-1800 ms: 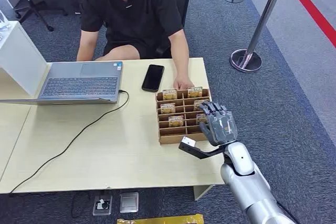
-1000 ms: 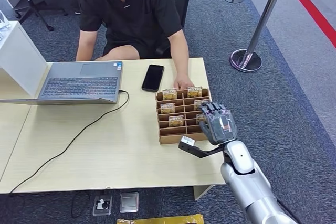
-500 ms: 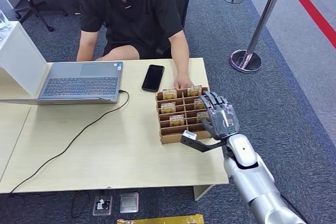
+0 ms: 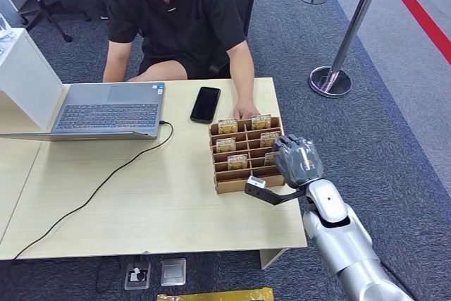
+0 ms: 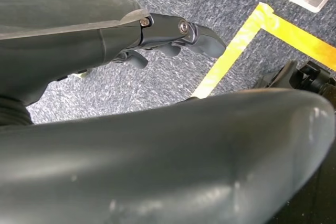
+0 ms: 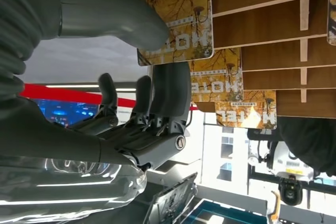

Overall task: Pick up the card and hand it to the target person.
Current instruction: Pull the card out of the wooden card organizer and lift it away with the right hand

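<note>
Left hand [image 5: 118, 40]: hangs over grey carpet beside a yellow floor tape [image 5: 253, 30]; fingers loosely curled, nothing in them.

Right hand [image 4: 297, 161]: at the near right corner of the cardboard rack [image 4: 234, 185], just inside the table's right edge. In the right wrist view the thumb and the fingers [image 6: 166, 87] sit on opposite faces of the nearest hotel card [image 6: 182, 22], which stands in its slot; whether they actually press on it I cannot tell.

Table [image 4: 159, 209]: light wood. Wide bare stretch left of the rack, crossed by a black cable [image 4: 90, 199].

Rack: slotted, two columns, several more cards [image 4: 227, 126] upright in the far rows. Only a narrow strip of tabletop to its right before the edge; open carpet beyond.

Phone [image 4: 205, 104]: black, flat, just beyond the rack's far left corner.

Laptop [image 4: 106, 108]: open, far left.

Person [image 4: 180, 12]: seated at the far edge in a black shirt, one hand [image 4: 246, 111] resting at the rack's far side.

Stanchion base [image 4: 330, 81]: on carpet, far right, well apart from the table.
</note>
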